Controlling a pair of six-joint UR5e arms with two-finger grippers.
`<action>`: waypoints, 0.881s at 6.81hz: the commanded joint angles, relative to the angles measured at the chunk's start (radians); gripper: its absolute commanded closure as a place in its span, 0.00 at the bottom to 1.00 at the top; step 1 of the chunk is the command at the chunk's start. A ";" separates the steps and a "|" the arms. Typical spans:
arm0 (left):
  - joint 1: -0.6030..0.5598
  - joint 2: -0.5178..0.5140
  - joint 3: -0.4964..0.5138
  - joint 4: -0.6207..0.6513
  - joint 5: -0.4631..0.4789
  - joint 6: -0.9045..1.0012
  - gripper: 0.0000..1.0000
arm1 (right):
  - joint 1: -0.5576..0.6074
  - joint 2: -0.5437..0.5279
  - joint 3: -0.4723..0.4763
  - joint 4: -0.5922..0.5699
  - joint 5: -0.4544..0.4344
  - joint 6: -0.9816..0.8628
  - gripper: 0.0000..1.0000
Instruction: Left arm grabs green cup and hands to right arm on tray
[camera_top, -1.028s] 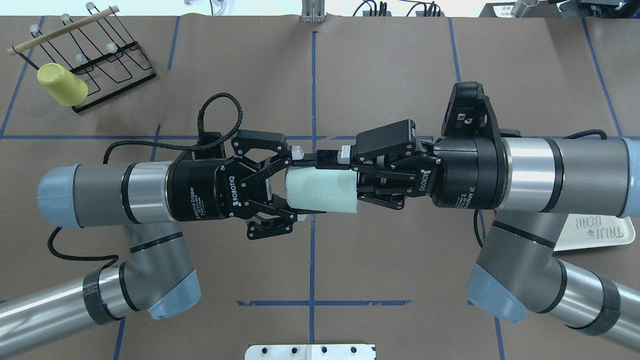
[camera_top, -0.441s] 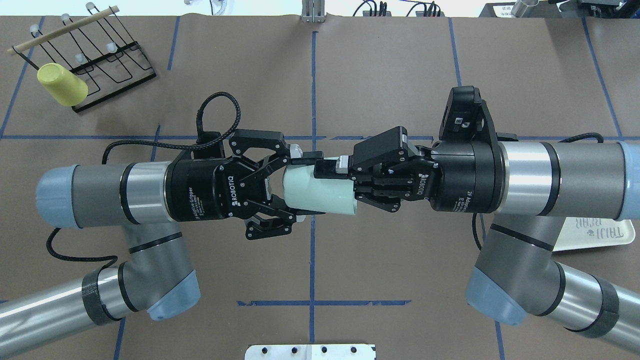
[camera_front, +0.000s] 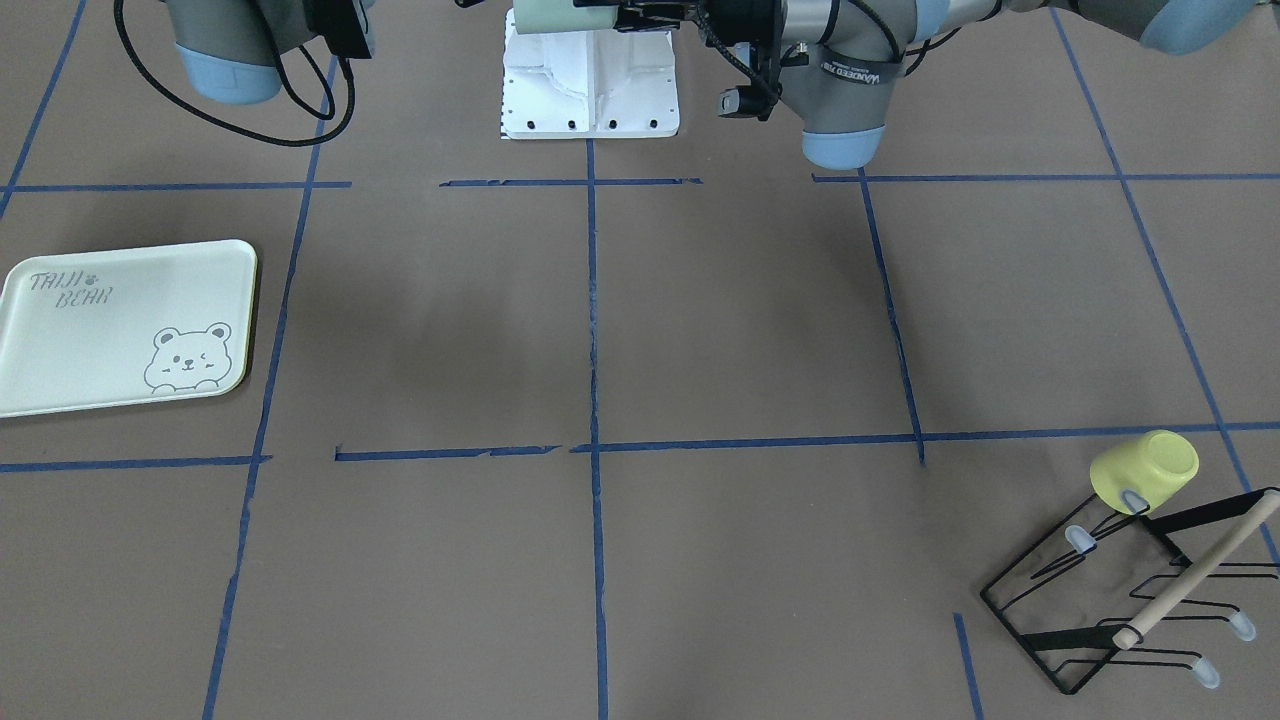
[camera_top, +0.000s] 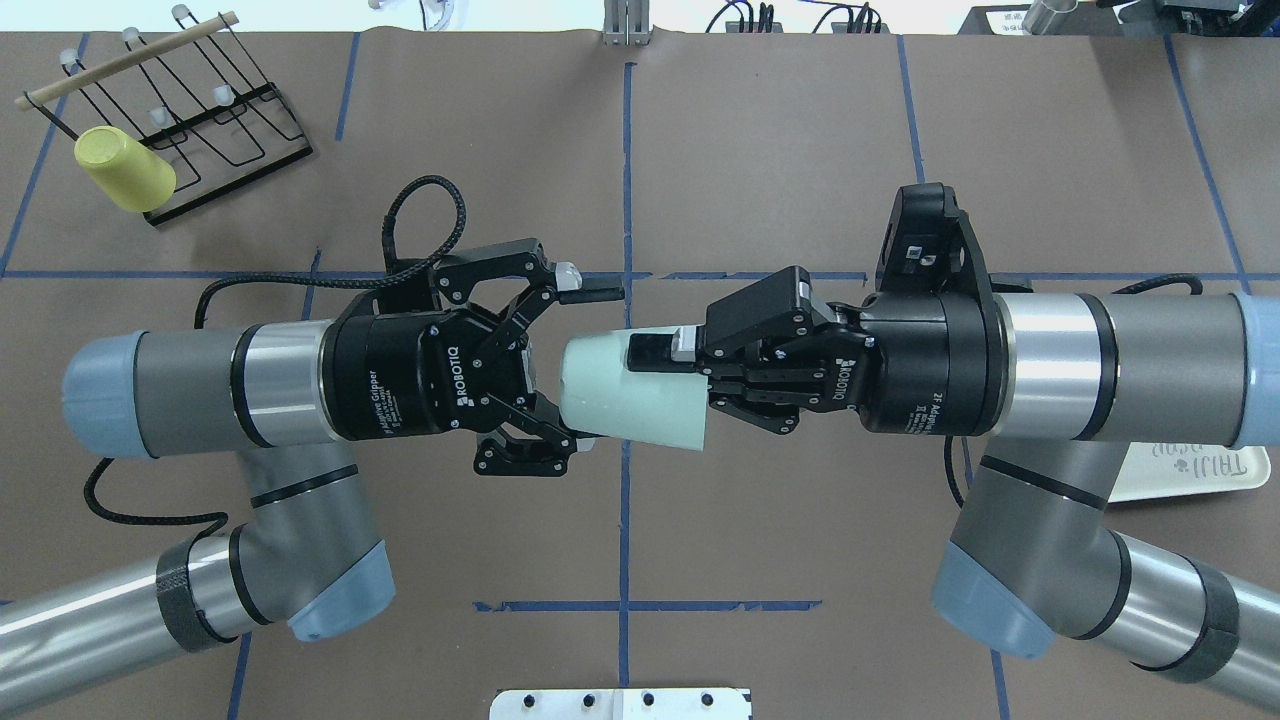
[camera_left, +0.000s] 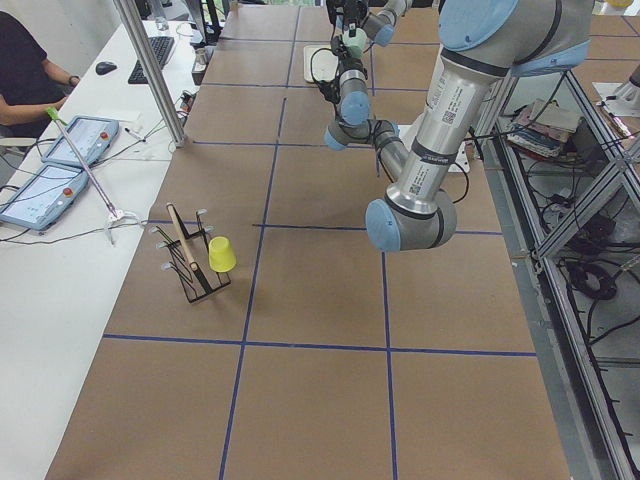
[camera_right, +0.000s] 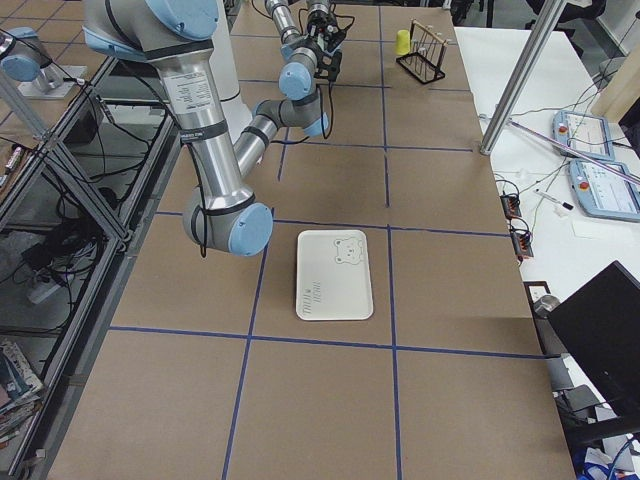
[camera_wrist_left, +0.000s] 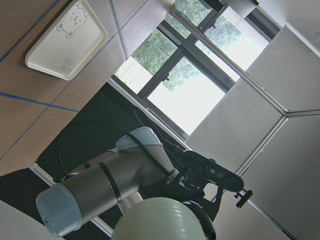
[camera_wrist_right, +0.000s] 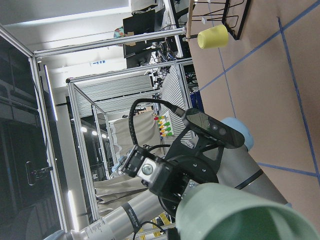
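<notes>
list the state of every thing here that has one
green cup, held sideways in mid-air by the right gripper
right gripper, jaws shut on the green cup's rim
left gripper, jaws open, either side of the cup's base
yellow cup, upturned on a cup rack peg
tray, flat on the table, no cup on it

**Two grey arms, near twins**

The left arm and the right arm are grey tubes with polished silver collars and pale-blue joint caps. The left pincer and the right pincer are black, jointed, screw-studded — each stamped with white ROBOTIQ lettering. A braided black cable loops off the left wrist. Black bands wrap both forearms.
</notes>
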 joint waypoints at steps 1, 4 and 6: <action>-0.007 0.002 0.009 0.003 0.003 0.021 0.00 | 0.003 -0.056 0.018 0.008 0.002 0.002 1.00; -0.011 0.036 0.018 0.006 0.012 0.049 0.00 | 0.008 -0.213 0.042 0.035 -0.089 0.002 1.00; -0.011 0.051 0.019 0.009 0.012 0.104 0.00 | 0.010 -0.394 0.029 0.173 -0.194 0.002 1.00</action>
